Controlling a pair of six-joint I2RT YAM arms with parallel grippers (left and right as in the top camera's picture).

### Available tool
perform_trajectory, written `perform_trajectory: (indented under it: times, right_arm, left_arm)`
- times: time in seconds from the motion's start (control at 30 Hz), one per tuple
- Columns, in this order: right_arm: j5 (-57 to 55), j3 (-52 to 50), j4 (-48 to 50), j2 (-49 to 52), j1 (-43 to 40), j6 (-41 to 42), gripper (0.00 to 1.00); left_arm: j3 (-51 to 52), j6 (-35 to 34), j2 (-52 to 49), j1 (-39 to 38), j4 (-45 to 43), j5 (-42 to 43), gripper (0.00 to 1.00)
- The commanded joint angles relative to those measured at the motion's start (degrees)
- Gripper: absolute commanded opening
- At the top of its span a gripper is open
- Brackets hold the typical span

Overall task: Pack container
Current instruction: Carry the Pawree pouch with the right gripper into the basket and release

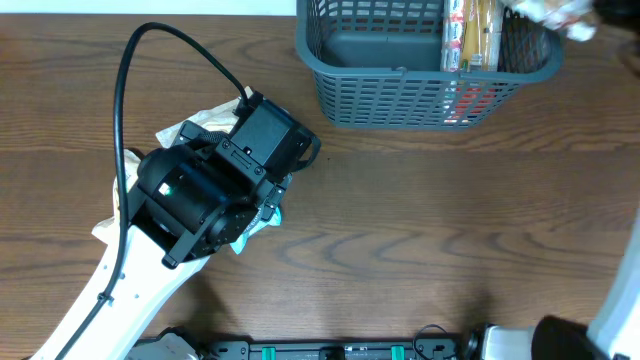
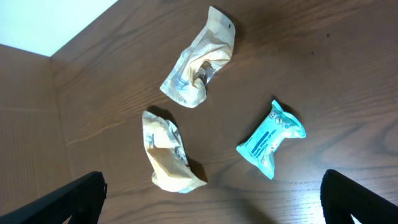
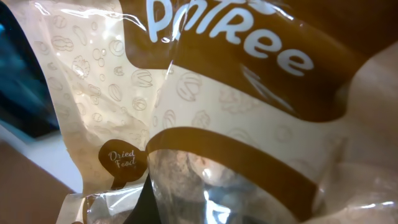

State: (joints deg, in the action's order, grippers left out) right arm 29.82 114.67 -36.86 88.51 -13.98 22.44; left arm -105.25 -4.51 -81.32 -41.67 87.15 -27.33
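The container, a dark grey-blue slotted basket (image 1: 400, 72), stands at the back of the table with upright snack packets (image 1: 470, 35) in its right part. My right gripper (image 1: 605, 8) is at the top right edge, over the basket's right corner. It is shut on a cream and brown dried-food packet (image 1: 558, 16), which fills the right wrist view (image 3: 236, 112). My left gripper (image 2: 211, 202) is open and empty above the table. Below it lie two crumpled cream packets (image 2: 199, 59) (image 2: 168, 152) and a teal packet (image 2: 270, 140).
In the overhead view my left arm covers most of the loose packets; a cream corner (image 1: 195, 130) and a teal edge (image 1: 262, 222) show. A black rail (image 1: 330, 350) runs along the table's front edge.
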Motion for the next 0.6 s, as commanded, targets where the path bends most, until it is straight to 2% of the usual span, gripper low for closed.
perform_trajectory:
  times: [0.0,0.17,0.43,0.57]
  right_arm:
    - [-10.84,-0.15,-2.64,3.63,3.67,-11.56,0.01]
    - [-11.61,-0.15,-7.23,8.92,6.78,-17.49,0.01]
    - [-16.22,-0.15,-11.98,15.32,7.3,-24.35,0.01]
    - [-16.37,-0.15,-14.47,18.05,7.28,-28.2,0.06]
  left_arm:
    - [0.02,-0.7,-0.31,0.28,0.24,-0.09,0.98]
    - [0.02,-0.7,-0.31,0.28,0.24,-0.09,0.99]
    - [0.02,-0.7,-0.31,0.28,0.83,-0.07,0.99]
    - [0.02,-0.7,-0.31,0.28,0.87,-0.09,0.99]
